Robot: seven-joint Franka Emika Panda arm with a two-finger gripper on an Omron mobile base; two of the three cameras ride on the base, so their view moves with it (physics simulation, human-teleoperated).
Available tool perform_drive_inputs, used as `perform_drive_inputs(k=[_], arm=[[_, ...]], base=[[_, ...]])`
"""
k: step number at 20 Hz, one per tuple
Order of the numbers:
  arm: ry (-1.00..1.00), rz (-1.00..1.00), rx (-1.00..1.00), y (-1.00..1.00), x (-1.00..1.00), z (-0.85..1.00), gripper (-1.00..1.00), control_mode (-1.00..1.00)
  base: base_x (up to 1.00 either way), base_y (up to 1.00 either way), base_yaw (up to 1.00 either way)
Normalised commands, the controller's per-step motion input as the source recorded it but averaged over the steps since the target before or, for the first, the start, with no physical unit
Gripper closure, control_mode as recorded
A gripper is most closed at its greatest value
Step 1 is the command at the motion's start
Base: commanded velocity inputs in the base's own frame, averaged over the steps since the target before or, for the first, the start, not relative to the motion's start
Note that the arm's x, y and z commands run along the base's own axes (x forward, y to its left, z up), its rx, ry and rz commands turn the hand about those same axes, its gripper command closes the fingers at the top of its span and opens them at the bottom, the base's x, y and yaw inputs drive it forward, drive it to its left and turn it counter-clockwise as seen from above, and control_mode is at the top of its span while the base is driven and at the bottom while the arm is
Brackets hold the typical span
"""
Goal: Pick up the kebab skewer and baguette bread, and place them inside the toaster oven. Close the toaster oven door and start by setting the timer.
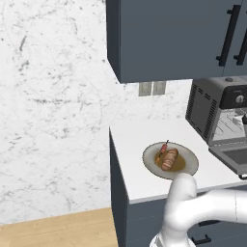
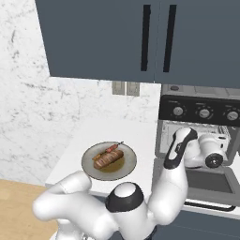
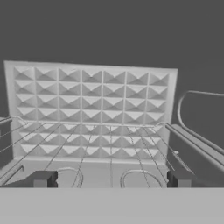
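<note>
A golden-brown baguette bread (image 1: pixel 170 159) (image 2: pixel 108 159) lies on a round plate (image 1: pixel 191 166) (image 2: pixel 88 165) near the counter's front edge. The thin kebab skewer (image 1: pixel 162 150) (image 2: pixel 112 148) rests beside it on the far side. To the right stands the dark toaster oven (image 1: pixel 202 111) (image 2: pixel 201 101), its toaster oven door (image 1: pixel 234 157) (image 2: pixel 206 183) folded down flat. Pale knobs (image 2: pixel 204 113) sit in a row above the opening; I cannot tell which one is the timer. My gripper (image 3: pixel 111 179) is open and empty at the oven mouth, facing the wire rack (image 3: pixel 109 144) and the studded back wall (image 3: pixel 92 105).
Dark upper cabinets (image 2: pixel 117 37) hang over the counter and oven. A wall outlet (image 1: pixel 152 88) is behind the plate. The white counter (image 1: pixel 135 140) runs along a marble wall and is open on the left. My arm's elbow (image 1: pixel 183 193) bends low in front of the plate.
</note>
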Motion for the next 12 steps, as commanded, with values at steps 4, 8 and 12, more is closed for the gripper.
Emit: perform_drive_inputs(k=[4, 8, 12], arm=[[0.00, 0.13, 0.00, 0.00, 0.62, -0.31, -1.00, -1.00], [0.00, 0.11, -0.01, 0.00, 0.43, -0.51, -1.00, -1.00], [-0.02, 0.04, -0.01, 0.00, 0.17, -0.68, -1.00, -1.00]], base=[[0.00, 0.00, 0.00], [0.00, 0.00, 0.00], [0.00, 0.00, 0.00]])
